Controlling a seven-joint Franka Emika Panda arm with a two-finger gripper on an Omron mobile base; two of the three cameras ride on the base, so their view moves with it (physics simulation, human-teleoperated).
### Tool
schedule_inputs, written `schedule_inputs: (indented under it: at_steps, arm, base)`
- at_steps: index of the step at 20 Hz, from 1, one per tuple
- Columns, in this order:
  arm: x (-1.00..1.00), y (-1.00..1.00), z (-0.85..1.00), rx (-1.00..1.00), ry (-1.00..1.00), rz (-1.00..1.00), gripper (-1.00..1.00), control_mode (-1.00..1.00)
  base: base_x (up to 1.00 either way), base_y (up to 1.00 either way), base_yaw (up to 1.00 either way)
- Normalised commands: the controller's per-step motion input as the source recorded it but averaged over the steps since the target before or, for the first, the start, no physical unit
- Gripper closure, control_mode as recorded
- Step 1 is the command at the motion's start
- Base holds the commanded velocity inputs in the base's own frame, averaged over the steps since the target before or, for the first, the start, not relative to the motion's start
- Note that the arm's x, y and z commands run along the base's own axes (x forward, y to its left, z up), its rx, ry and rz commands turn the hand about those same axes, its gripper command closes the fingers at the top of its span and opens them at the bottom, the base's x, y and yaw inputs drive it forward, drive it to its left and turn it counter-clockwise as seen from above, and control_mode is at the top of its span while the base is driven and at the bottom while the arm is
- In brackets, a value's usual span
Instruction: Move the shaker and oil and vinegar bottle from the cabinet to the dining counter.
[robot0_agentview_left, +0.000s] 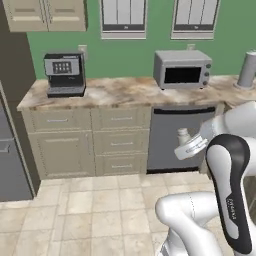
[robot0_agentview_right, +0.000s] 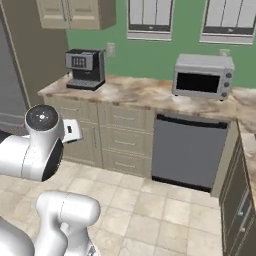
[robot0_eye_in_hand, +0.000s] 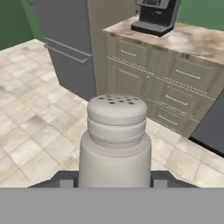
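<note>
Shaker (robot0_eye_in_hand: 115, 140) stood upright between the two dark fingertips of the end effector (robot0_eye_in_hand: 114, 178), which was closed partway on its body and held it in the air above the tiled floor (robot0_eye_in_hand: 30, 131). In the left base view the shaker's (robot0_agentview_left: 183, 135) cap showed just beside the white arm, in front of the grey dishwasher (robot0_agentview_left: 175, 137). A cabinet (robot0_agentview_left: 47, 14) with shut doors hung high on the wall at the left. On the marbled countertop (robot0_agentview_left: 120, 92) by the green wall stood a coffee machine (robot0_agentview_left: 64, 75) and a microwave (robot0_agentview_left: 182, 69), well apart.
</note>
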Motion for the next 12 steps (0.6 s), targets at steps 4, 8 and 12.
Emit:
schedule_inputs:
  at_steps: [4,8,12]
  arm:
    - [0.00,0.00,0.00,0.00,0.00,0.00,1.00,1.00]
    - [0.00,0.00,0.00,0.00,0.00,0.00,1.00,1.00]
    - [0.00,0.00,0.00,0.00,0.00,0.00,1.00,1.00]
  base:
    - [0.11,0.35,0.57]
    - [0.10,0.32,0.57]
    - [0.08,0.31,0.57]
